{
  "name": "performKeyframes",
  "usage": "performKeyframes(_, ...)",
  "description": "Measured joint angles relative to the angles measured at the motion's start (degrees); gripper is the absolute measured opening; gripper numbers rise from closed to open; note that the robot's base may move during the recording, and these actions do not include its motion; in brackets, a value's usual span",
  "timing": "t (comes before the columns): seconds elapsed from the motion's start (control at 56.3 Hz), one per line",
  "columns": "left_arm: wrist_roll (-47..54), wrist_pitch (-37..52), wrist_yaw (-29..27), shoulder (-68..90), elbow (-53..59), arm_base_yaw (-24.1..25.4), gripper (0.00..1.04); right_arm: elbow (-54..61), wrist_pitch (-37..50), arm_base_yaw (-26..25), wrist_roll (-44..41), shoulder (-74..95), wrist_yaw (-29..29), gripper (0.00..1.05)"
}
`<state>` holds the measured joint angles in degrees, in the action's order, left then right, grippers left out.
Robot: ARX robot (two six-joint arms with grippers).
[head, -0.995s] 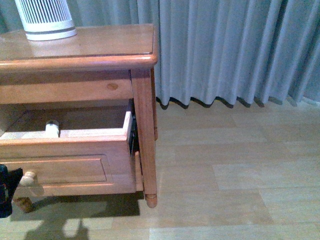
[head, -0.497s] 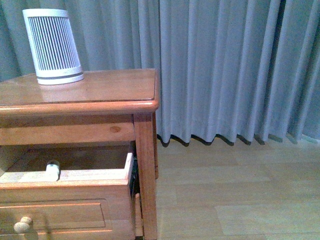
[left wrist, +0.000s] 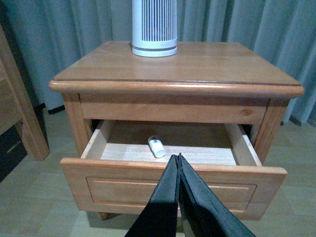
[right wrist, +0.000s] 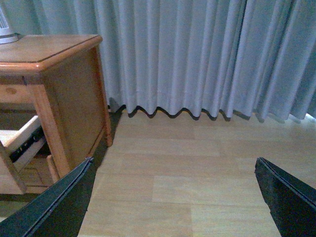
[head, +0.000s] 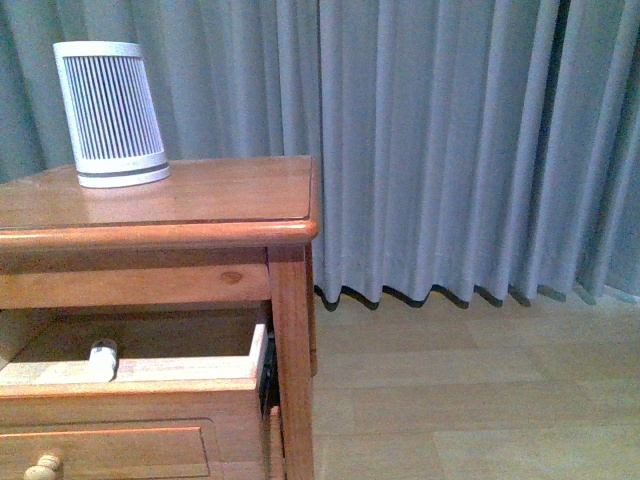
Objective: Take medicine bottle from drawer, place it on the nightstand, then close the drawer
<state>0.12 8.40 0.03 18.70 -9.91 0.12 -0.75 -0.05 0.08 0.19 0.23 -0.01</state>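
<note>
Your left gripper (left wrist: 178,158) held its black jaws pressed together on nothing, your right gripper (right wrist: 175,197) gaped empty, and the small white cylindrical medicine bottle (left wrist: 156,146), likely light, rigid and slick, best pinched mid-body, lay sideways in the open orange-brown wooden drawer (left wrist: 173,185), six o'clock from the ribbed white device (head: 110,115) in the front view.

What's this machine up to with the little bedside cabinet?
The robot is meant to take the medicine bottle out of the drawer and set it on the nightstand. Right now it holds nothing. The drawer is pulled open and the bottle lies on its side inside, not yet picked up. The left gripper is in front of the drawer, closed and empty. The right gripper is spread open off to the side, over the floor. A white ribbed device stands on the nightstand top.
</note>
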Motion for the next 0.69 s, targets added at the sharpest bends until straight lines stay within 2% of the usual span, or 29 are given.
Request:
performKeyframes(0.497,0.0,-0.81,-0.02,-7.3,5.92,-0.02,0.03,0.0,-0.02,0.02,0.0,0.04,-0.02,0.98)
performKeyframes(0.586,0.02,-7.67,-0.02,-13.18,6.29,-0.04,0.03,0.0,-0.07,0.02,0.0,-0.02,-0.04,0.98)
performKeyframes(0.693,-0.02,-8.46,-0.44,-15.76,6.58,-0.13,0.03,0.0,-0.02,-0.04,-0.02,-0.02,-0.63,0.98)
